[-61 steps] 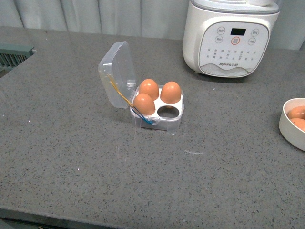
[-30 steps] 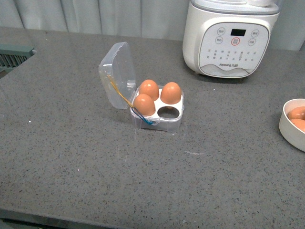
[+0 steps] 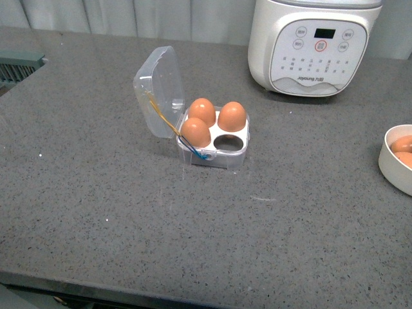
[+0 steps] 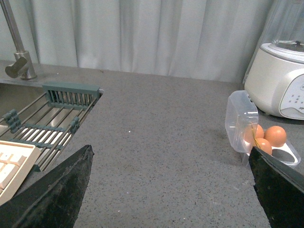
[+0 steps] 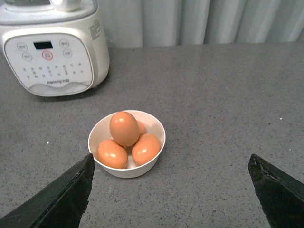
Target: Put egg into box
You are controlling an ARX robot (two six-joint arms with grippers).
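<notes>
Reading the front view first: the box [image 3: 235, 159] sits mid-countertop [image 3: 129, 219], its clear lid [image 3: 156, 90] standing open toward 10 o'clock. Three seated eggs [image 3: 201, 111] fill the cups at 11, 1 and 7 o'clock. The empty hole [image 3: 226, 141] is at 5 o'clock. The cream bowl [image 3: 391, 166] lies well apart at 3 o'clock from the box, cut by the frame edge, and the white appliance [image 3: 315, 45] stands at 1 o'clock. Neither arm shows here.

Left wrist view: the left gripper [image 4: 168, 190] hangs over bare counter, fingers [image 4: 57, 190] spread wide, nothing between them and nothing touched. The box shows near one finger, and a dish rack [image 4: 71, 92] shows off to the far side.

Right wrist view: the right gripper [image 5: 168, 190] is also spread wide and empty, above the counter and facing the bowl. We take the egg [image 5: 124, 128], perched on top of the others in the bowl, as the one to fetch. It is in nobody's grasp.

Our judgement: the step in hand is the reach for the fourth egg, and the pick has not begun. The next move calls for the right arm to close on the bowl and bracket the top egg across its narrow waist. It should grip gently, since the egg is smooth and will roll. Then it carries the egg over to the 5 o'clock hole, clear of the lid.
</notes>
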